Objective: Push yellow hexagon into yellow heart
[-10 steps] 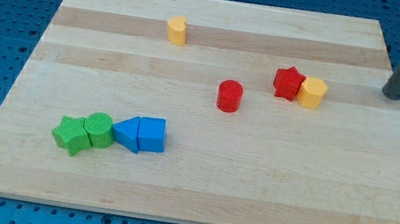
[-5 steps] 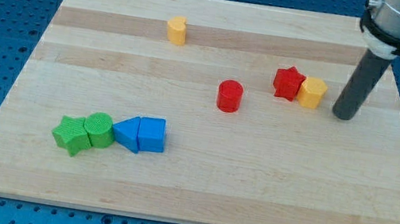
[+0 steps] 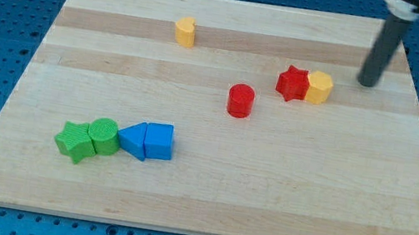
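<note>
Pincer absent: my tip (image 3: 366, 82) stands near the yellow hexagon (image 3: 319, 88), upper right.
Light, rigid, probably slides easily; push its right face toward the yellow heart (image 3: 185, 31).

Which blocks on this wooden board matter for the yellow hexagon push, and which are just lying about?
Job:
yellow hexagon block, touching the red star
yellow heart block, near the view's top
my tip, to the right of the hexagon, apart from it

Lying about:
red star block
red cylinder
green star
green cylinder
two blue blocks
</note>
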Controlling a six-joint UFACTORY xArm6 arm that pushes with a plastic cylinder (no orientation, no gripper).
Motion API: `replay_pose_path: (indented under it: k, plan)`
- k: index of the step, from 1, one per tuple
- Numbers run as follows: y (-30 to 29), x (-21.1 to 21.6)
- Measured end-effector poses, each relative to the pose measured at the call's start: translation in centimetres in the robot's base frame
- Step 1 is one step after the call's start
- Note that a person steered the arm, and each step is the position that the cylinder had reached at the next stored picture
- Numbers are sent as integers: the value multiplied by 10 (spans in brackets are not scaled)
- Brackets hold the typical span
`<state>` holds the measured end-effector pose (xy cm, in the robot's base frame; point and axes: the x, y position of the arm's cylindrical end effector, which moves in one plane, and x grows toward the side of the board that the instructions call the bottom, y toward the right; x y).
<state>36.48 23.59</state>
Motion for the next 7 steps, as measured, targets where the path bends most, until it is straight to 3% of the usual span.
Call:
replay_pose_path:
  k: [1, 2, 3, 5, 7]
  plan:
    - [-2, 58]
    - [-63, 78]
    - [-107, 50]
    - [-120, -5]
    - [-79, 41]
